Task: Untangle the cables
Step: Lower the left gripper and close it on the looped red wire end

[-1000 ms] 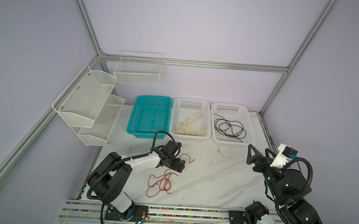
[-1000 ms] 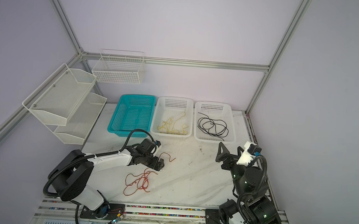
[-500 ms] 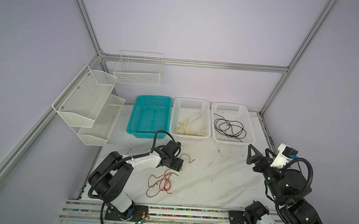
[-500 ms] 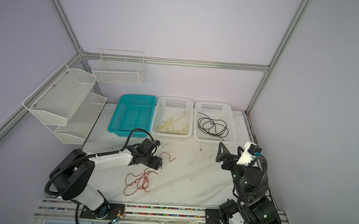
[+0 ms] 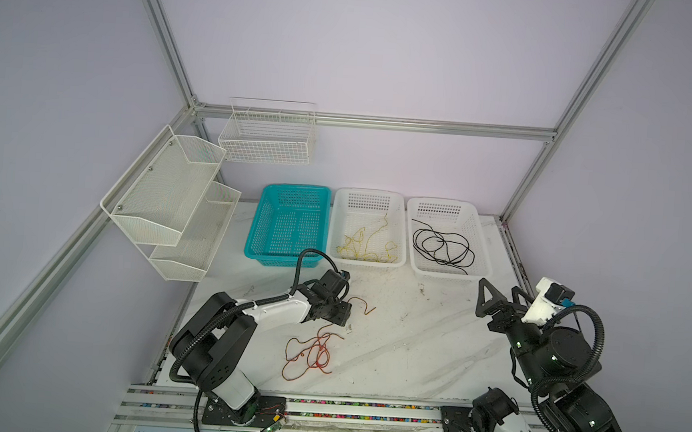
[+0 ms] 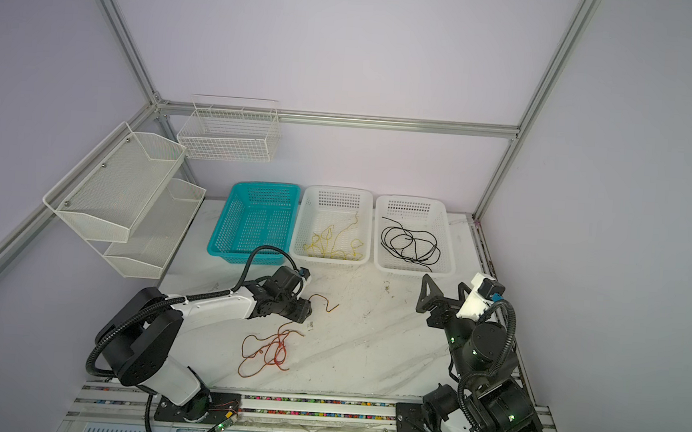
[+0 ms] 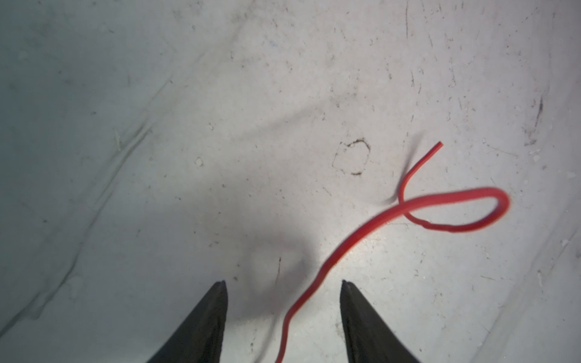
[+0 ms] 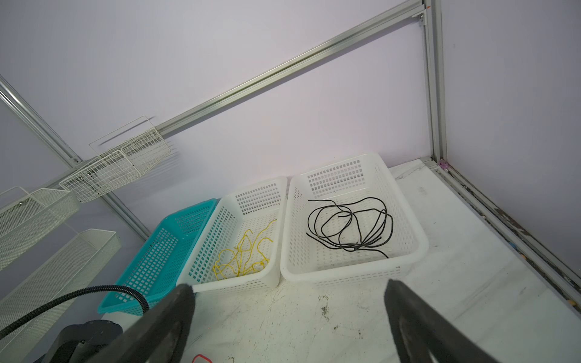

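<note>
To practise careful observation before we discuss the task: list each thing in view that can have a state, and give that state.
left gripper, open, astride the red cable, not clamped
right gripper, open, raised, holding nothing
red cable, tangled on the table
yellow cable, loose in the middle white basket
black cable, loosely coiled in the right-hand white basket
teal basket, empty

Soft, even light fills both top views; the left wrist view shows shadow and a blurred cable (image 7: 456, 195).
</note>
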